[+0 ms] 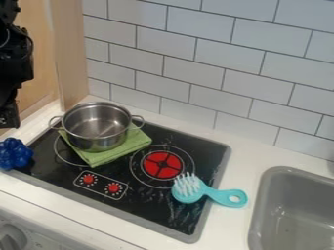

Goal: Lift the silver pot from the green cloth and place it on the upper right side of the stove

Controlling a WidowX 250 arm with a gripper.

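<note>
The black gripper (9, 113) hangs at the left edge of the camera view, left of the pot and above the blue toy, touching neither. A silver pot (98, 128) with two loop handles stands upright on the folded green cloth (124, 149). Pot and cloth lie on the left rear part of the black stove (140, 205), partly over a burner ring. Toward the stove's right side is a red burner with a ring around it.
A turquoise brush (207, 192) lies across the stove's right edge, bristles up. At the left edge of the stove sits a blue lumpy toy (14, 153). The grey sink (260, 205) is at the lower right, and a tiled wall (196, 63) rises behind the counter.
</note>
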